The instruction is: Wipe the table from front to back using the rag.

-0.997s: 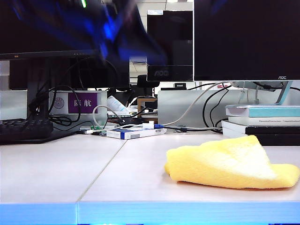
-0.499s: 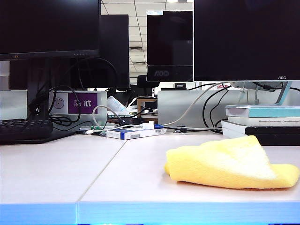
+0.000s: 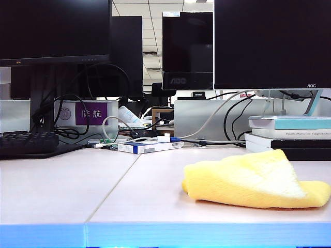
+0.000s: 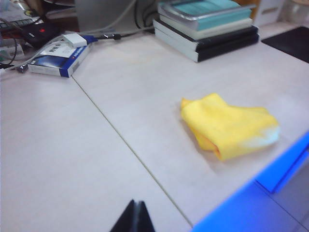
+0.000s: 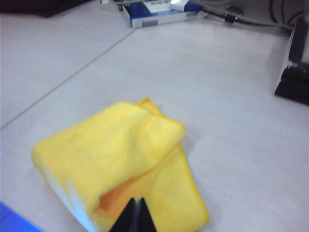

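Right wrist view: folded yellow rag lying on the pale desk

The right hand (image 5: pixel 136 216) has its dark fingertips pressed together and empty, poised over the near edge of the rag (image 5: pixel 120 159). The rag lies folded over on the desk (image 5: pixel 231 96), its upper flap paler toward one corner. From the rag, a blue-and-white box (image 5: pixel 161 13) lies at 12 o'clock, well apart; a dark book stack (image 5: pixel 294 63) sits at 2 o'clock. A thin seam (image 5: pixel 72 77) crosses the desk.

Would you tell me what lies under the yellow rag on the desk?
The rag lies crumpled straight on the pale table, with nothing visible beneath except its own folded layers. The tabletop it covers is hidden. Both shut grippers, left and right, are off it.
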Controlling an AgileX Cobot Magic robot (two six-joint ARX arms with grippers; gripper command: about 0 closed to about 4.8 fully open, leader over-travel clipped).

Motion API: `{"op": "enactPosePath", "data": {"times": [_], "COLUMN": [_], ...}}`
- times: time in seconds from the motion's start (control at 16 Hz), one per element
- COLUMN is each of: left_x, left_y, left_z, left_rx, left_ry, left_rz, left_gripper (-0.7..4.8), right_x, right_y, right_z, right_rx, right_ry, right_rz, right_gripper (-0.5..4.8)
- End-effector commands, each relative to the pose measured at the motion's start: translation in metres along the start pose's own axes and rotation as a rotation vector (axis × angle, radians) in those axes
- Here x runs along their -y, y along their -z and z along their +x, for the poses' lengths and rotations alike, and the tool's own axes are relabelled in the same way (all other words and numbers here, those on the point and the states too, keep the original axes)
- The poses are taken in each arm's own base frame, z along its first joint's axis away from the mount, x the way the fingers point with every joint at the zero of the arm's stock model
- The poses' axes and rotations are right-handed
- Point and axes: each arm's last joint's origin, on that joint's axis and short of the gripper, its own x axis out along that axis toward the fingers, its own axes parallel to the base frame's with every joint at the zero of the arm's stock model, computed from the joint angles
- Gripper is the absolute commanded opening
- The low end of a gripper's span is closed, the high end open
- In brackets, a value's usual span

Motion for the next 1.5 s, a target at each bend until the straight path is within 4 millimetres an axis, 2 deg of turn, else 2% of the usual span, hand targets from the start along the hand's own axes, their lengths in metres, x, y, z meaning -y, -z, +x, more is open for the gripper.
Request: {"op": "enactPosePath", "data": {"times": [0.06, 0.12, 0.19, 0.25, 0.37, 0.44, 0.69, 0.87, 0.93, 1.25, 1.5], "left_x": [-0.001, -0.002, -0.002, -0.009, -0.017, -0.034, -0.038, -0.038, -0.040, -0.036, -0.057], "left_y": [0.028, 0.032, 0.043, 0.064, 0.072, 0.084, 0.087, 0.087, 0.086, 0.087, 0.089], "left_z": [0.032, 0.034, 0.041, 0.047, 0.047, 0.047, 0.046, 0.046, 0.045, 0.047, 0.036], "left_rx": [0.097, 0.097, 0.095, 0.104, 0.106, 0.096, 0.067, 0.026, 0.028, 0.046, 0.054], "left_ry": [-0.004, -0.004, -0.009, -0.122, -0.209, -0.383, -0.427, -0.444, -0.506, -0.350, -0.571], "left_rz": [0.004, 0.004, -0.003, -0.018, -0.040, -0.076, -0.062, 0.110, 0.096, 0.024, -0.042], "left_gripper": [-0.06, -0.06, -0.05, -0.06, -0.05, -0.05, -0.05, -0.06, -0.06, -0.06, -0.06], "right_x": [0.001, 0.001, 0.001, 0.001, 0.001, 0.001, 0.001, 0.001, 0.001, 0.001, 0.001], "right_y": [0.001, 0.001, 0.001, 0.001, 0.001, 0.001, 0.001, 0.001, 0.001, 0.001, 0.001], "right_z": [-0.005, -0.006, -0.005, -0.005, -0.006, -0.006, -0.006, -0.006, -0.006, -0.006, -0.006], "right_rx": [0.016, 0.018, 0.018, 0.017, 0.019, 0.023, 0.024, 0.024, 0.024, 0.024, 0.025], "right_ry": [-0.002, -0.002, -0.002, -0.002, -0.001, -0.002, -0.002, -0.002, -0.002, -0.002, -0.003], "right_rz": [0.006, 0.007, 0.007, 0.007, 0.007, 0.007, 0.007, 0.007, 0.007, 0.007, 0.007], "right_gripper": [-0.01, -0.01, -0.01, -0.01, -0.01, -0.01, -0.01, -0.01, -0.01, -0.01, -0.01]}}
